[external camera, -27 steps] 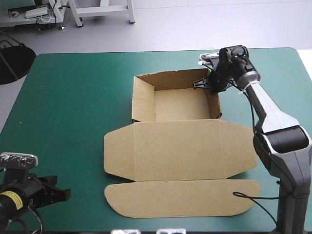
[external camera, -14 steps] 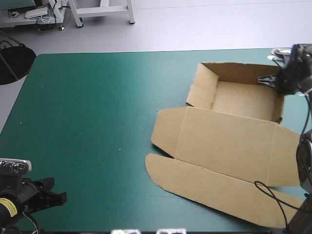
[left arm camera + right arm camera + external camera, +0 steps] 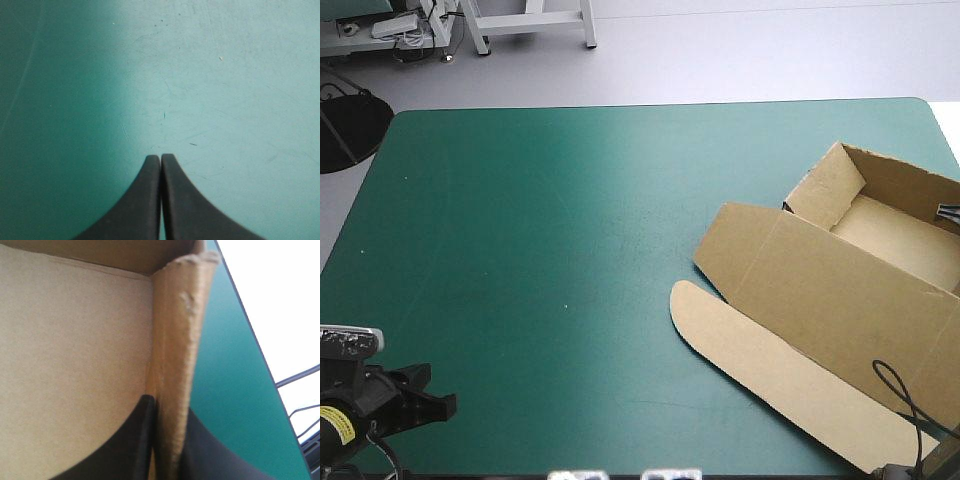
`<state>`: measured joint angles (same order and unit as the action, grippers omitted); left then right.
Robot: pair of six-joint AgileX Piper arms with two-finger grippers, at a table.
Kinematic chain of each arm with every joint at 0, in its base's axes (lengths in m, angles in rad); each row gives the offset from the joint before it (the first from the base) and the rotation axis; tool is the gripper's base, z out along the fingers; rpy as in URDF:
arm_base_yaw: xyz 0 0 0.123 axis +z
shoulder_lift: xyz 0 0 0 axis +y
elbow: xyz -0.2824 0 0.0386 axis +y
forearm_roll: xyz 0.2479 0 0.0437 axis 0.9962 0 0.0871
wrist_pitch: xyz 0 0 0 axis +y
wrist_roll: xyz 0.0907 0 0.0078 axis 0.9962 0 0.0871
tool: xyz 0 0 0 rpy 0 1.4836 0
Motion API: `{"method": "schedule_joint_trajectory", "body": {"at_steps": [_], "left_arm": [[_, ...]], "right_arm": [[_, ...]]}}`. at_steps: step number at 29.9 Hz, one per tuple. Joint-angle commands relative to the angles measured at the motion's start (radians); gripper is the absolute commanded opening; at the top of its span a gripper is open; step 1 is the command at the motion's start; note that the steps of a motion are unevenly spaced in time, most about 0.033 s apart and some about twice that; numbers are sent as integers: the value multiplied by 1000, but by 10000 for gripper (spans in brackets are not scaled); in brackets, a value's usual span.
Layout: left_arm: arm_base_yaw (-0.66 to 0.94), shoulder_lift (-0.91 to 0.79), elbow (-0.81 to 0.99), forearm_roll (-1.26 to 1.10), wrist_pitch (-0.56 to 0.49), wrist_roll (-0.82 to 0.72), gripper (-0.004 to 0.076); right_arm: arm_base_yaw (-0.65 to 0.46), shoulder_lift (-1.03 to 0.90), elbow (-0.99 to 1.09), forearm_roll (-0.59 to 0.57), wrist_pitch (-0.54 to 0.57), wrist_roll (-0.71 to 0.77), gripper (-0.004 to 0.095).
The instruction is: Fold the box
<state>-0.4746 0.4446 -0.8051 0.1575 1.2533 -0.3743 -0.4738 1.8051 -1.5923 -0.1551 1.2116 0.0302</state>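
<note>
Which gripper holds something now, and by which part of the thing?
Neither; the right gripper is opening around a raised wall of the box, one finger on each side. The left gripper is shut and holds nothing.

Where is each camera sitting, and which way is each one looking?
High view: above and behind the robot, looking forward and down at the table and the box; the left gripper shows at the near left corner.
Left wrist view: above the left wrist, looking down at the teal-green table; its own gripper shows, shut.
Right wrist view: above the right wrist, looking into the box's tray; the right gripper is opening around a wall.
Shared: the high and right wrist views both show the box.
</note>
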Motion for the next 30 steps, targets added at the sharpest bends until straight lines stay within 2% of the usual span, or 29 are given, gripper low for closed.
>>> {"method": "schedule_joint_trajectory", "body": {"at_steps": [1,3,5,13,24,27,28,30], "left_arm": [[-4,10,-21,7,34,-4,-9],[-4,10,-21,7,34,-4,-9],[-4,10,-21,10,34,0,-9],[-4,10,-21,67,34,0,-9],[-4,10,-12,92,27,3,-9],[-4,10,23,93,9,19,-9],[-4,8,44,88,4,19,-9],[-4,1,84,83,-13,21,-9]], "right_arm": [[-7,-57,-19,-48,37,-30,322],[-7,-57,-19,-48,37,-30,427],[-7,-57,-19,-58,37,-30,480],[-7,-120,-25,-29,37,-30,472],[-7,-385,-23,258,37,-114,472],[5,-463,-4,357,37,-130,422],[17,-490,10,365,37,-164,382],[60,-563,62,356,37,-223,239]]}}
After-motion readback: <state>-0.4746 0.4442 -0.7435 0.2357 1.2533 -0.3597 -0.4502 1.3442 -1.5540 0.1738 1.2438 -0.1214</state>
